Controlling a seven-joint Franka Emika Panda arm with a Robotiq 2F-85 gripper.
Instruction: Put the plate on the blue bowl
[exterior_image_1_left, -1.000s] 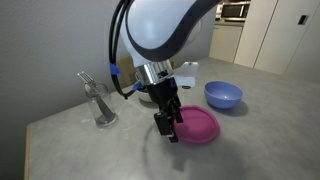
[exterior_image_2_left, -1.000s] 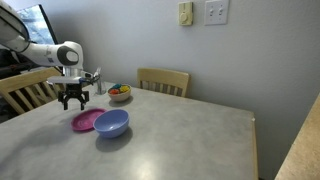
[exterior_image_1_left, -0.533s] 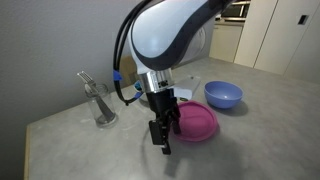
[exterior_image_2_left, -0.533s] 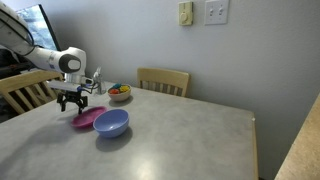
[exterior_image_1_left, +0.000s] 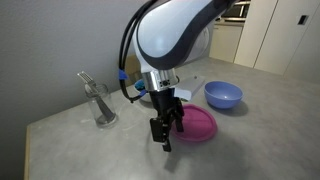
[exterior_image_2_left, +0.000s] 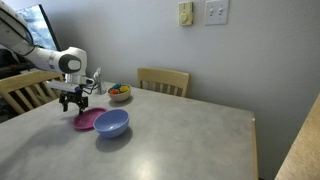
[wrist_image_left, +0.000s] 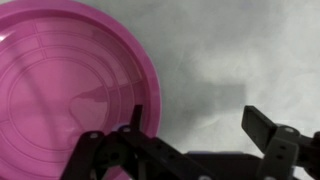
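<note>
— Standing on the grey table?
— A clear glass, upright, near the wall side. Inside, metal utensils, leaning.
— And seen in an exterior view, at the far edge?
— A small white bowl with colourful contents. Just behind, a wooden chair. Higher, on the wall, a white switch plate beside a beige box.
</note>
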